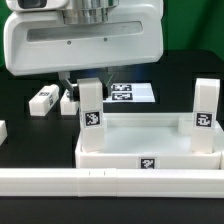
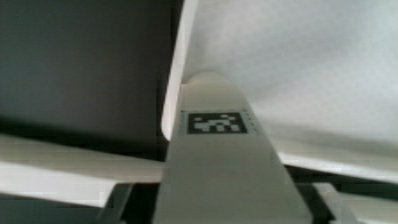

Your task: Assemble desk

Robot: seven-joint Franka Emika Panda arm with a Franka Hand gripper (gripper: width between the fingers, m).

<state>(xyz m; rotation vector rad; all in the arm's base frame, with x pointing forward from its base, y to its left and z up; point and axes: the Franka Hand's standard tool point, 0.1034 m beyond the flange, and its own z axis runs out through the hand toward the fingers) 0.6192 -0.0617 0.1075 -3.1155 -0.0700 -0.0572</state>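
The white tray-like desk top (image 1: 112, 158) lies near the front of the table with two white legs standing upright in its front corners. My gripper (image 1: 90, 84) hangs over the leg (image 1: 91, 108) on the exterior view's left, under the large white hand. In the wrist view that tagged leg (image 2: 221, 165) runs up between my fingers (image 2: 125, 206), which press in on both of its sides, so my gripper (image 2: 224, 208) is shut on it. The other upright leg (image 1: 204, 112) stands free in the corner on the exterior view's right.
Two loose white legs (image 1: 42, 100) (image 1: 68, 102) lie on the black table behind the desk top, toward the exterior view's left. The marker board (image 1: 132, 93) lies flat behind the gripper. A long white rail bar (image 1: 110, 182) runs along the front.
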